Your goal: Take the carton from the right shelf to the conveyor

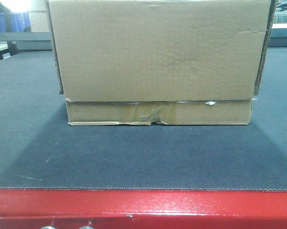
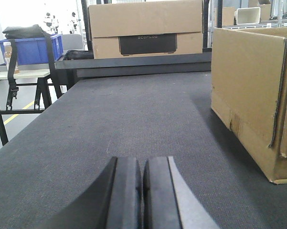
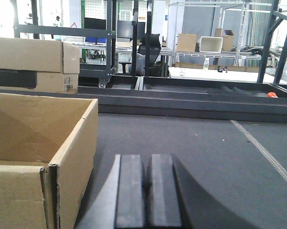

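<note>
Front-facing view has the carton resting on the conveyor behind its red edge, and the wrist views show left claw and right claw pressed together, empty, flanking it, so delivery looks done and only backing away remains.

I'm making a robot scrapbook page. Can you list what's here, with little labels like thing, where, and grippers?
thing: large plain brown cardboard carton, open at the top, taped seam low on its front
where: standing on the dark grey fabric conveyor belt, behind its glossy red front edge
left gripper: shut, empty, left of the carton
right gripper: shut, empty, right of the carton
touching: neither gripper touches the carton
</note>
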You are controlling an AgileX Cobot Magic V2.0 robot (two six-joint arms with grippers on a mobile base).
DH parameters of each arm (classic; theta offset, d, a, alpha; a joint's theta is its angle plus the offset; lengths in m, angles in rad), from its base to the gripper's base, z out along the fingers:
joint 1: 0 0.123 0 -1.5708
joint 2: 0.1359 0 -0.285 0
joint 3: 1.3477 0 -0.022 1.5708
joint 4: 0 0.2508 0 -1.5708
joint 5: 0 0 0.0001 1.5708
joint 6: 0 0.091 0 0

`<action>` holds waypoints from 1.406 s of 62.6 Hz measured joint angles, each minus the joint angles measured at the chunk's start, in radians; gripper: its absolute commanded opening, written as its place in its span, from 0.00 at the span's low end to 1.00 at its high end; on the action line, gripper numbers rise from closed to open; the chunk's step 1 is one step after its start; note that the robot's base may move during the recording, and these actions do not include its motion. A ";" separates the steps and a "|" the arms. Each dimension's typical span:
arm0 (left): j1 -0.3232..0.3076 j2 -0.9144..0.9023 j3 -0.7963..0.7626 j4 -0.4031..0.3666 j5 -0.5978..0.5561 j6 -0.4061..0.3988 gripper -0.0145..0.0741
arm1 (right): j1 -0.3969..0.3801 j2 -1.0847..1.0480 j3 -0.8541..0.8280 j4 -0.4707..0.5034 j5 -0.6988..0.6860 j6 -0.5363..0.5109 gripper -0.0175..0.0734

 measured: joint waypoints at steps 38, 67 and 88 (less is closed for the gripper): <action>0.000 0.000 0.000 0.000 0.000 0.002 0.19 | 0.000 0.000 0.009 -0.006 0.005 0.000 0.12; 0.000 0.000 0.000 0.000 0.002 0.002 0.19 | -0.037 -0.262 0.359 0.056 -0.002 -0.037 0.12; 0.002 0.000 0.000 0.000 0.002 0.002 0.19 | -0.037 -0.275 0.486 0.059 -0.141 -0.037 0.12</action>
